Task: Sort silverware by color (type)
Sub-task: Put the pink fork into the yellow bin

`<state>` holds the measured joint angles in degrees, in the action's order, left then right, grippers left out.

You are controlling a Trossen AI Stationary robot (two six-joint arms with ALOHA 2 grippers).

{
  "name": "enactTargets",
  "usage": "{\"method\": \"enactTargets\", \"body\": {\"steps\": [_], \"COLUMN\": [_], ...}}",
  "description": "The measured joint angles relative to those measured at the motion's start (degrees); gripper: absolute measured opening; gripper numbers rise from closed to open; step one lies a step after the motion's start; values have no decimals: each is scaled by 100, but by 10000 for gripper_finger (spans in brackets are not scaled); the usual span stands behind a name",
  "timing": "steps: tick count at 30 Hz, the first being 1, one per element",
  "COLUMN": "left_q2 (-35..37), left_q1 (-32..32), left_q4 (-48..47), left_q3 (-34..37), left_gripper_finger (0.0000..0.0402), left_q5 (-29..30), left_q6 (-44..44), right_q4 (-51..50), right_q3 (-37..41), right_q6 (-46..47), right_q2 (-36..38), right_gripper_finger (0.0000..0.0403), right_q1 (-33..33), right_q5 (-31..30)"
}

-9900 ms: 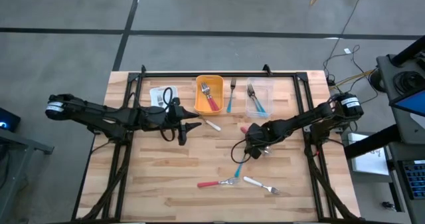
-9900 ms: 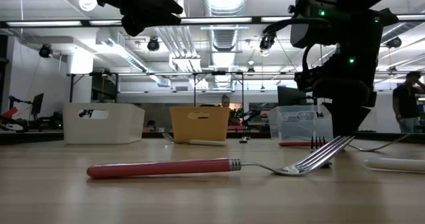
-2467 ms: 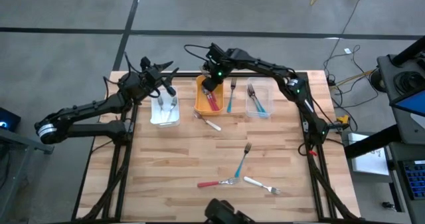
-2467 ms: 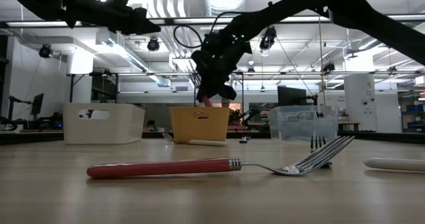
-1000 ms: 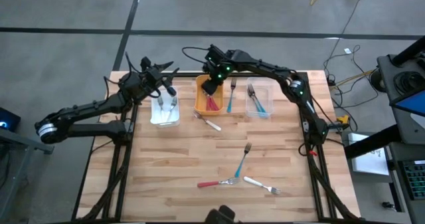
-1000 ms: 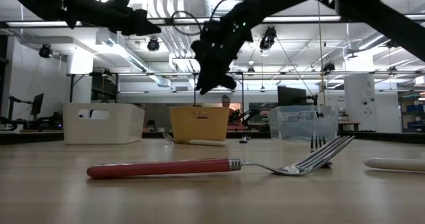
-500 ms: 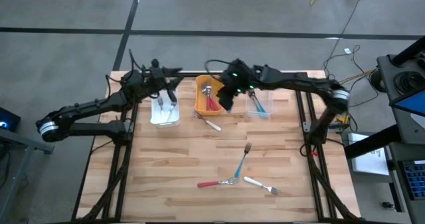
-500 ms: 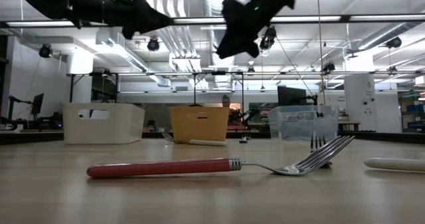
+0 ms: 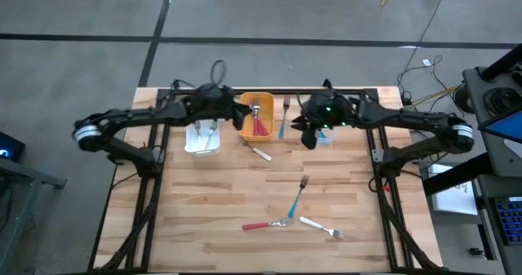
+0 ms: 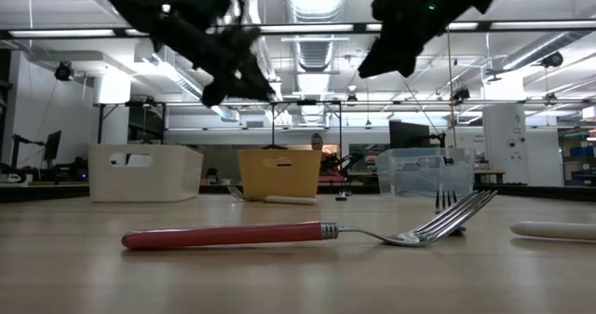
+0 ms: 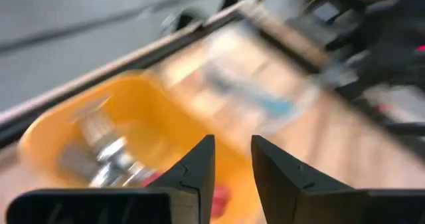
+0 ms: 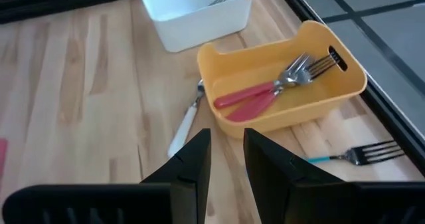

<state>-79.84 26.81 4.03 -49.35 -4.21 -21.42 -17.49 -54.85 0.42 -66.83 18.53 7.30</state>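
The right gripper (image 9: 307, 136) hangs empty above the clear bin (image 9: 319, 121), fingers a narrow gap apart. The left gripper (image 9: 242, 112), likewise slightly parted and empty, hovers by the orange bin (image 9: 256, 117). A white-handled utensil (image 9: 255, 150) lies just before that bin, diagonal, nearer the left arm; three more forks (image 9: 290, 216) lie at the table's front.

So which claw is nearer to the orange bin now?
Left. The left claw hangs at the orange bin's left edge; the right claw is farther, over the clear bin.

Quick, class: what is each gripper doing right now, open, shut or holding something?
Left gripper: slightly open, empty, above the orange bin.
Right gripper: slightly open, empty, near the clear bin.
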Motion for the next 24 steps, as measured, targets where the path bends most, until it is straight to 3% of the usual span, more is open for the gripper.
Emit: {"method": "enactTargets", "body": {"steps": [6,18,24], "left_q2": [-984,-2155,-2629], "left_q1": [-15,-63,-66], "left_q4": [-1505,-2633,-3374], "left_q3": [-958,-2177,-2728], "left_gripper_finger": [66,85,117], "left_q5": [536,1112,1437], "left_q6": [-300,-863,-903], "right_q4": [152,146,77], "right_q3": [734,1318,1263], "right_q6": [-32,-156,-891], "right_q2": [623,975,1129], "right_gripper_finger": [79,79,79], "right_q1": [-17,-16,-16], "right_q5": [6,5,4]}}
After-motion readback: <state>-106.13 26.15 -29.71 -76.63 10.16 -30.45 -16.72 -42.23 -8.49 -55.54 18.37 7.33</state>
